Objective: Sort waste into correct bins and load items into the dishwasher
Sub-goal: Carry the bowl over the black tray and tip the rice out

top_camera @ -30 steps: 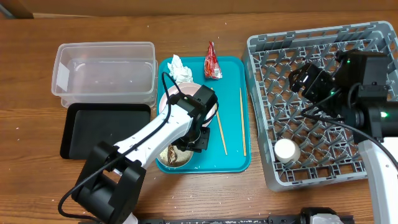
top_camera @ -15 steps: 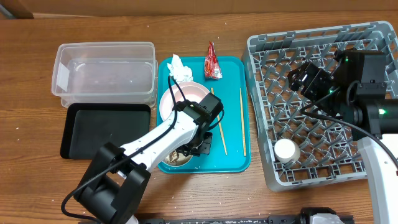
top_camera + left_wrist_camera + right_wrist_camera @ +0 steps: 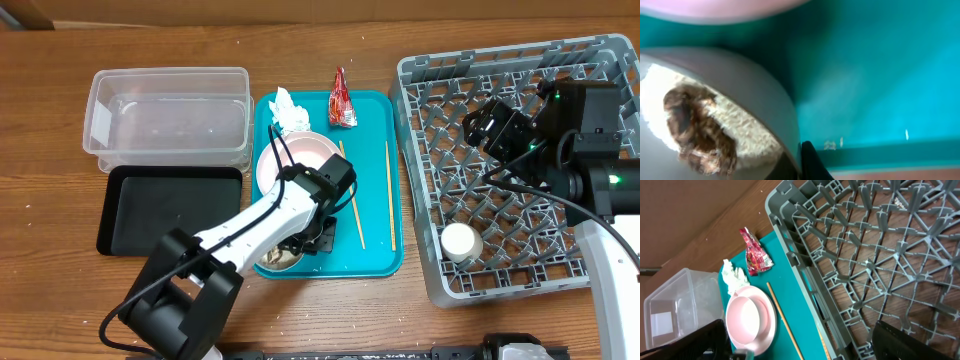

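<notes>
A small white bowl [image 3: 276, 257] holding white rice [image 3: 747, 131] and a brown food scrap [image 3: 700, 127] sits at the front of the teal tray [image 3: 375, 230]. My left gripper [image 3: 312, 238] is shut on its right rim [image 3: 799, 159], one finger inside and one outside. The pink plate [image 3: 290, 160] with a second bowl lies behind it. Tissue [image 3: 290, 110], red wrapper [image 3: 343, 100] and two chopsticks [image 3: 352, 205] are on the tray. My right gripper [image 3: 490, 128] hangs open and empty over the grey rack [image 3: 520, 260], which holds the white cup [image 3: 460, 241].
The clear tub [image 3: 168, 110] stands at the back left, with the black tray [image 3: 170, 205] in front of it. In the right wrist view the rack's edge [image 3: 790, 230] lies beside the tray, plate [image 3: 752, 320] and wrapper [image 3: 754, 255].
My left gripper has shifted toward the table's front and settled onto the rice bowl's rim. The right arm has not moved.
</notes>
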Available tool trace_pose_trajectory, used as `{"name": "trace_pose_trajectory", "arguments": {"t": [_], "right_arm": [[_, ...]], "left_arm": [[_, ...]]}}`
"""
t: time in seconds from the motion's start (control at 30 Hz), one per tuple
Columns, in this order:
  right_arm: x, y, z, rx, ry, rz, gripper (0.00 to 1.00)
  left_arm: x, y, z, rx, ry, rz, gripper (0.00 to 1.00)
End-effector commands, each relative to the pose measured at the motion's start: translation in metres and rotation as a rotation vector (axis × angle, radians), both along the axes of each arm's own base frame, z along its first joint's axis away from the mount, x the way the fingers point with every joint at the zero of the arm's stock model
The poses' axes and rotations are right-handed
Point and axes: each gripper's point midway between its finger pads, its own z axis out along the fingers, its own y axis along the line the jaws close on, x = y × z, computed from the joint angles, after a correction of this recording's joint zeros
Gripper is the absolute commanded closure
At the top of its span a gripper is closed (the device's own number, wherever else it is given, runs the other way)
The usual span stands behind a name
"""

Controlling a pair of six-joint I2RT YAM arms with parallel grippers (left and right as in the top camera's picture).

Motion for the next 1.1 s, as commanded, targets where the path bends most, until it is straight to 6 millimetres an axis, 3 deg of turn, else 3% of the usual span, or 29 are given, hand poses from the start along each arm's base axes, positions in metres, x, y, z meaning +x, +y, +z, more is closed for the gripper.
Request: {"name": "trace_pose_trajectory", "arguments": {"t": [0.0, 0.1, 0.2, 0.43, 0.47, 0.6, 0.9, 1.07], "right_arm": [[0.000, 0.003, 0.006, 0.006, -0.012, 0.005, 0.05], [-0.001, 0.003, 0.005, 0.006, -0.005, 0.005, 0.05], [-0.002, 0.003, 0.004, 0.006, -0.001, 0.005, 0.05], [-0.002, 0.003, 0.004, 0.006, -0.001, 0.005, 0.05], [-0.002, 0.003, 0.004, 0.006, -0.001, 0.005, 0.05], [-0.001, 0.003, 0.004, 0.006, -0.002, 0.005, 0.05], [-0.002, 0.003, 0.004, 0.006, -0.001, 0.005, 0.05], [-0.001, 0.002, 0.004, 0.006, -0.002, 0.005, 0.05]], "left_arm": [[0.011, -0.008, 0.040, -0.141, 0.010, 0.053, 0.96], [0.026, 0.002, 0.077, -0.282, -0.033, 0.096, 0.96], [0.047, 0.030, 0.111, -0.468, -0.091, 0.187, 0.96], [0.074, 0.095, 0.157, -0.967, -0.192, 0.302, 0.96], [0.078, 0.117, 0.160, -1.035, -0.251, 0.324, 0.96], [0.086, 0.154, 0.153, -1.153, -0.418, 0.292, 0.96], [0.096, 0.172, 0.130, -1.387, -0.514, 0.366, 0.96], [0.090, 0.187, 0.135, -1.433, -0.551, 0.443, 0.96]]}}
